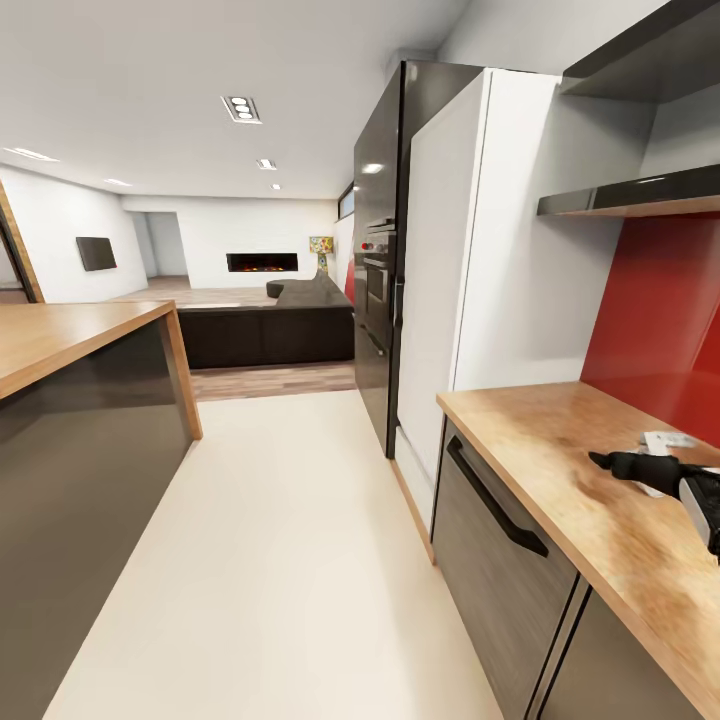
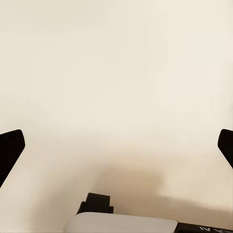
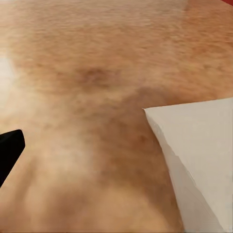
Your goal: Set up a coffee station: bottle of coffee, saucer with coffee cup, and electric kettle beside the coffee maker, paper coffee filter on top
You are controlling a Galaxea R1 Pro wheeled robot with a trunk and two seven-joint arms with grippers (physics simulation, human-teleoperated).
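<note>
My left gripper (image 2: 116, 145) hangs with its jaws spread wide over the plain cream floor (image 2: 116, 63); one black fingertip (image 2: 9, 148) sits at each side edge; a faint shadow lies between.

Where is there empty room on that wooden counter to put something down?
The kitchen countertop looks bare from its near corner beside the tall white cabinet back to the red wall. It gets crowded by the right hand, which hovers beside the paper coffee filter, a white piece lying there.
</note>
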